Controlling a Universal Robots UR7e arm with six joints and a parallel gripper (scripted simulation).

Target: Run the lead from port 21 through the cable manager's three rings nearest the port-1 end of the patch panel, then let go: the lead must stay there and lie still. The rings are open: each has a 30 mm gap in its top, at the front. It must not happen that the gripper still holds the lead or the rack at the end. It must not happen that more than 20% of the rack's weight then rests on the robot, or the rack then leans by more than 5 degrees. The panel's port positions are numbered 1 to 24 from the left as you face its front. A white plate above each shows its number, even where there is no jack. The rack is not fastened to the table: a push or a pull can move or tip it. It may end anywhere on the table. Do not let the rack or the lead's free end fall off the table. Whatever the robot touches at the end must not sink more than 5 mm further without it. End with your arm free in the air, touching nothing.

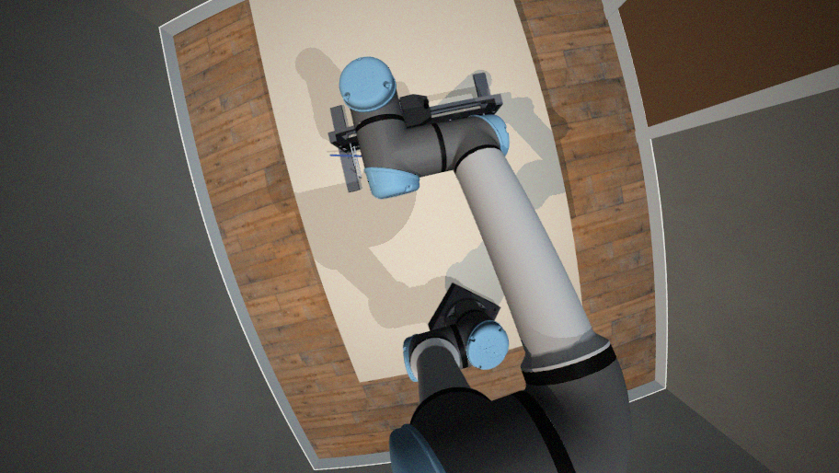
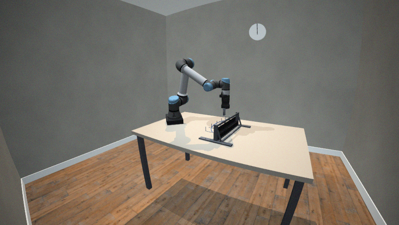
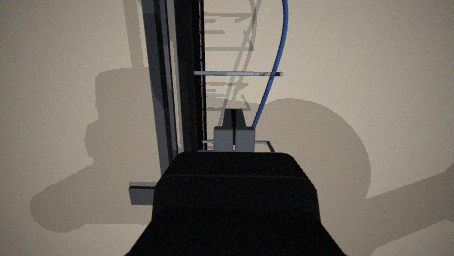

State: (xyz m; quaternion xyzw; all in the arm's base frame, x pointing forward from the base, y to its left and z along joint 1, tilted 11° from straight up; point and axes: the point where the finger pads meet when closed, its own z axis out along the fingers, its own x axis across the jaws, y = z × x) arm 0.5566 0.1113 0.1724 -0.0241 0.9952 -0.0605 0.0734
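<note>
one blue lead (image 1: 337, 155) (image 2: 211, 128) (image 3: 285, 35) is seen crossing a cable-manager ring (image 3: 235, 73) at upper centre of the wrist view; the gripper (image 2: 224, 115) (image 3: 233, 120) is closed narrow, empty.

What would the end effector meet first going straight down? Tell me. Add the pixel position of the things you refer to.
Probably the tabletop (image 1: 434, 235) (image 2: 265, 145) (image 3: 340, 60), between rack (image 1: 493, 105) (image 2: 215, 134) (image 3: 188, 90) and blue cable (image 1: 338, 155) (image 2: 211, 128) (image 3: 285, 25), though depth is unclear and it might clip a metal ring (image 3: 235, 73).

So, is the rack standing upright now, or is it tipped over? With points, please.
Upright: in the exterior view the rack (image 1: 465, 109) (image 2: 215, 131) (image 3: 161, 75) stands on its two flat feet, on the table (image 1: 446, 223) (image 2: 268, 145).
</note>
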